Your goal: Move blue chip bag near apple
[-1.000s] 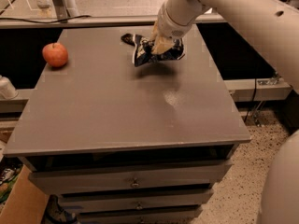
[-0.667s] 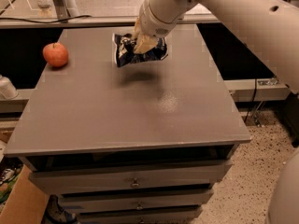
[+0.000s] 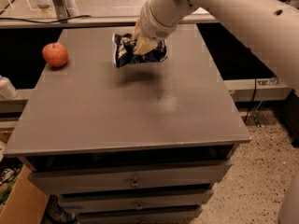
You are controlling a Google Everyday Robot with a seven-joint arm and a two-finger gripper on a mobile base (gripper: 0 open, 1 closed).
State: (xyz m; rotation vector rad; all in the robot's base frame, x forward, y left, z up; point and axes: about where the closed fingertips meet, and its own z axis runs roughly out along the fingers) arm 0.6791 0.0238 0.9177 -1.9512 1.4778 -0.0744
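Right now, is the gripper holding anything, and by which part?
The gripper is shut on the blue chip bag, pinching its upper middle; the bag hangs above the table.

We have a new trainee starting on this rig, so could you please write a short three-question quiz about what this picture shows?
1. True or false: the chip bag lies flat on the table.
2. Where is the apple? A) on the table near its edge, at the left of the picture; B) in the gripper; C) under the bag.
3. Fill in: the gripper, above the far middle of the table, has its jaws shut on the ____.

Key
1. False: it hangs lifted, with its shadow on the tabletop below.
2. A
3. chip bag
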